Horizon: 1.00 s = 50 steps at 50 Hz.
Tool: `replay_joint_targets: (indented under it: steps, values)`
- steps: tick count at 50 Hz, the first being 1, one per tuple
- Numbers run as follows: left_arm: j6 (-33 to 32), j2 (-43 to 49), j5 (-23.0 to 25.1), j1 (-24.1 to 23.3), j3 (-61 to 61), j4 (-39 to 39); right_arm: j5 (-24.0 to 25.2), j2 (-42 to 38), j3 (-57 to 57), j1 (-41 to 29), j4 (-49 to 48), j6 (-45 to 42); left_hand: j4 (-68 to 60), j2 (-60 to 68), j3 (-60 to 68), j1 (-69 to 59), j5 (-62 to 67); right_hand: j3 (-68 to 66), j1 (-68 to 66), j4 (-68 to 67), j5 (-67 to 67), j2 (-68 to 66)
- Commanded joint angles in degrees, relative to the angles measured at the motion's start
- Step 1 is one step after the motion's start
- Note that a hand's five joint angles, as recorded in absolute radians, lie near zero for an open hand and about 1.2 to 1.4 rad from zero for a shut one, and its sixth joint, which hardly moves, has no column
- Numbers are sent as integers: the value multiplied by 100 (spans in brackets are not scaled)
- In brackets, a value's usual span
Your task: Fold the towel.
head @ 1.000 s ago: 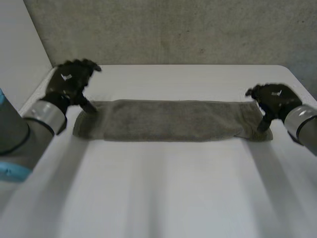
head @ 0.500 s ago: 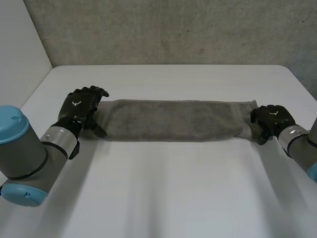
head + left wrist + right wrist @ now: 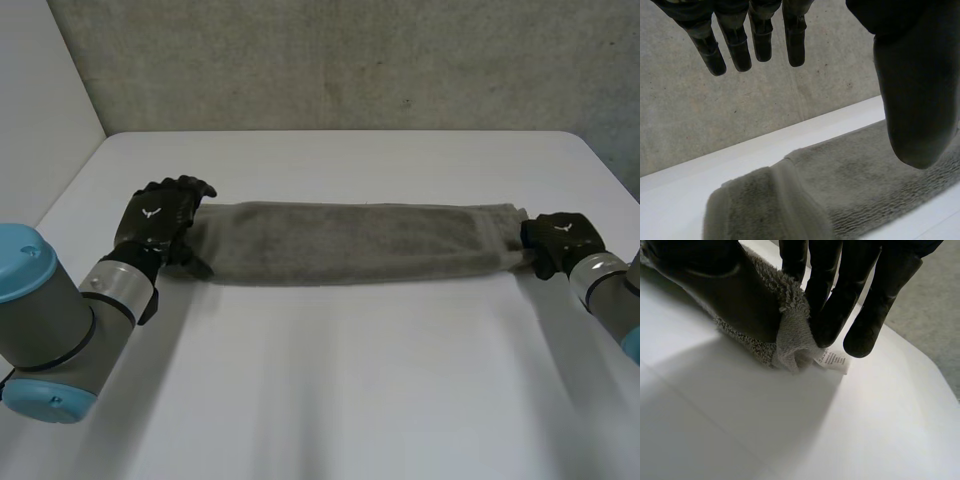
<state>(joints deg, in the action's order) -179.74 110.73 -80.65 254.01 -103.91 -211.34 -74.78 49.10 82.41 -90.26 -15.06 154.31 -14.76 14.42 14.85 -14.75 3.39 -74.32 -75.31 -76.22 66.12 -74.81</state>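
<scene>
A grey-brown towel (image 3: 350, 243) lies as a long folded strip across the white table (image 3: 330, 380). My left hand (image 3: 160, 218) hovers above the towel's left end, open, with straight fingers (image 3: 755, 37) above the cloth (image 3: 840, 185) and the thumb (image 3: 917, 95) hanging over it. My right hand (image 3: 558, 240) is at the towel's right end. There its fingers (image 3: 840, 300) and thumb (image 3: 725, 285) pinch the bunched end of the towel (image 3: 790, 335), with a small white label (image 3: 832, 360) sticking out beneath.
A grey wall (image 3: 340, 60) runs behind the table's far edge. The table's right edge (image 3: 610, 165) lies close to my right hand. Bare white table stretches in front of the towel.
My left hand came down lower above the towel's left end. My right hand closed on the right end and pulled it slightly outward.
</scene>
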Motion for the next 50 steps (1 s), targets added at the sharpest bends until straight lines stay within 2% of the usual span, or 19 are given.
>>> replay_joint_targets:
  steps: [1,18,25,28,29,30,32,33,34,35,38,40,41,43,46,47,48,49,50]
  values:
    - [10,1,5,26,-42,-22,-11,3,-155,350,-94,-84,404,-370,-413,403,-267,-568,-469,-378,388,-519]
    - [-8,-16,14,43,-86,-101,-547,125,-990,1880,-23,-244,404,-370,-413,403,-267,-568,-469,-378,388,-519]
    - [1,-52,-3,52,-86,-101,-494,935,-885,1661,73,-15,404,-370,-413,403,-267,-568,-469,-378,388,-519]
    - [1,-52,-3,52,-86,-101,-468,1286,-867,1010,143,205,404,-370,-413,403,-267,-568,-469,-378,388,-519]
    - [1,-52,-3,52,-86,-101,-450,1321,-902,566,178,231,404,-370,-413,403,-267,-568,-469,-378,388,-519]
    - [1,-52,-3,52,-86,-101,-450,1321,-902,562,179,231,404,-370,-413,403,-267,-568,-469,-378,388,-519]
    - [1,-52,-3,52,-94,-101,-363,1260,-981,-435,275,144,404,-370,-413,403,-267,-568,-469,-378,388,-519]
    - [1,-52,-3,52,-94,-101,-362,1260,-981,-440,275,144,404,-370,-413,403,-267,-568,-469,-378,388,-519]
    - [1,-52,-3,52,-94,-101,-336,1190,-1034,-927,293,48,404,-370,-413,403,-267,-568,-469,-378,388,-519]
    - [-8,-52,-3,52,-112,-101,-327,989,-1121,-1419,293,-75,404,-370,-413,403,-267,-568,-469,-378,388,-519]
    - [-17,-60,5,52,-165,-109,-345,732,-1263,-1899,302,-208,404,-370,-413,403,-267,-568,-469,-378,388,-519]
    - [-34,-60,14,43,-174,-109,-388,182,-1612,-2826,406,-462,404,-370,-413,403,-267,-568,-469,-378,388,-519]
    - [-34,-60,6,43,-174,-109,-389,179,-1614,-2831,407,-463,404,-370,-413,403,-267,-568,-469,-378,388,-519]
    - [-43,-60,14,43,-182,-109,-415,-460,-1955,-3452,731,-655,404,-370,-413,403,-267,-568,-469,-378,388,-519]
    - [-61,-52,14,35,-191,-109,-424,-735,-2133,-3657,891,-753,404,-370,-413,403,-267,-568,-469,-378,388,-519]
    - [-61,-52,14,34,-191,-109,-441,-927,-2281,-3805,1004,-831,404,-370,-413,403,-267,492,591,681,-672,541]
    - [-69,-52,14,34,-200,-109,-494,-1016,-2378,-3867,1048,-884,404,-370,-413,403,-267,3201,3299,3390,-3380,3250]
    - [-70,-52,14,34,-209,-109,-494,-1017,-2379,-3868,1049,-885,404,-370,-413,403,-267,3228,3326,3417,-3407,3277]
    - [-70,-52,14,34,-209,-109,-598,-1025,-2440,-3876,1049,-920,404,-370,-413,403,-267,6209,6307,6398,-6388,6258]
